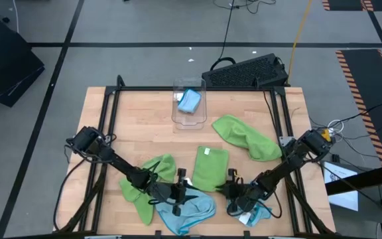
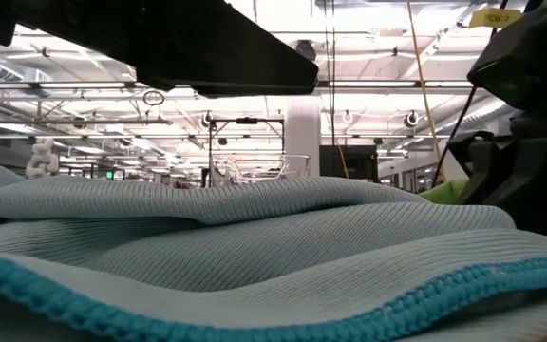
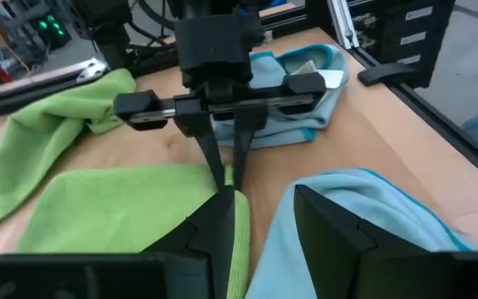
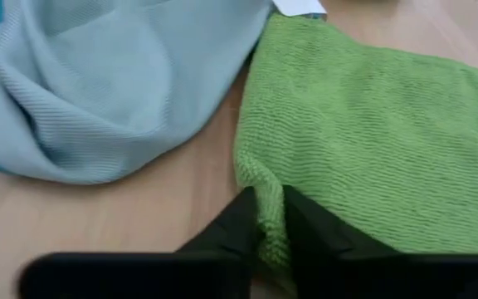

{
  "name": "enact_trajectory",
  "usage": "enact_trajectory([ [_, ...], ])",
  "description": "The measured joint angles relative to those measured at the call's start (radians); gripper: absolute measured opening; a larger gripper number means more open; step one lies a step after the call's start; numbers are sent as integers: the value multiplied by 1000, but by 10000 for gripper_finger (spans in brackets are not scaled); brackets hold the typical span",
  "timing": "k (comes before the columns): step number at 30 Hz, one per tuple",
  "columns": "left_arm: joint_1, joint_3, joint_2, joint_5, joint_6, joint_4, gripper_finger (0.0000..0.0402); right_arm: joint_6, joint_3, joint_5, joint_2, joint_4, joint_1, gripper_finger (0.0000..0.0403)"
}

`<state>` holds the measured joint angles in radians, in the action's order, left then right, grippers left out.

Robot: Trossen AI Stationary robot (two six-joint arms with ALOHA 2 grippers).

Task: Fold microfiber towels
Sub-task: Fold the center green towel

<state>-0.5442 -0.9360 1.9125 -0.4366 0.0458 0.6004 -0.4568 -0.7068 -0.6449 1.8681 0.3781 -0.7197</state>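
Observation:
A folded lime green towel [image 1: 211, 169] lies flat at the table's middle, and its white tag [image 4: 297, 7] shows at its far end. My right gripper [image 4: 270, 208] is shut on its near right corner. Across from it, my left gripper [image 3: 264, 199] stands open at the near left corner, one finger [image 3: 218, 220] over the green edge, the other [image 3: 330, 232] over a light blue towel [image 1: 184, 209]. The light blue towel lies bunched at the near edge and fills the low view [image 2: 254, 237]. My right gripper pinches the green towel's near right corner [image 4: 265, 187] between its two fingers, which slant down from the table's right. The pinched cloth stands up in a small ridge; the remainder of the towel lies flat on the table. My left gripper's finger hangs over the green towel's edge [image 3: 237, 218]; it does not touch.
A crumpled green towel [image 1: 144, 182] lies under the left arm and another [image 1: 247, 136] at the right. A blue towel [image 1: 252, 214] lies under the right arm. A clear bin [image 1: 190, 101] at the far edge holds a blue towel. Bare wood shows between them.

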Motion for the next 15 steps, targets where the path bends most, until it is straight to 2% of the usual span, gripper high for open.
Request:
enact_trajectory([
  [2,1,0,0,-3,9,4,129,5,1,8,-15,-8,1,10],
  [8,9,0,0,-25,16,5,129,24,4,-36,-139,-71,14,19],
  [12,5,0,0,-59,51,5,130,24,4,-32,-221,-121,36,8],
  [15,6,0,0,-64,54,3,145,24,3,-31,-266,-144,50,5],
])
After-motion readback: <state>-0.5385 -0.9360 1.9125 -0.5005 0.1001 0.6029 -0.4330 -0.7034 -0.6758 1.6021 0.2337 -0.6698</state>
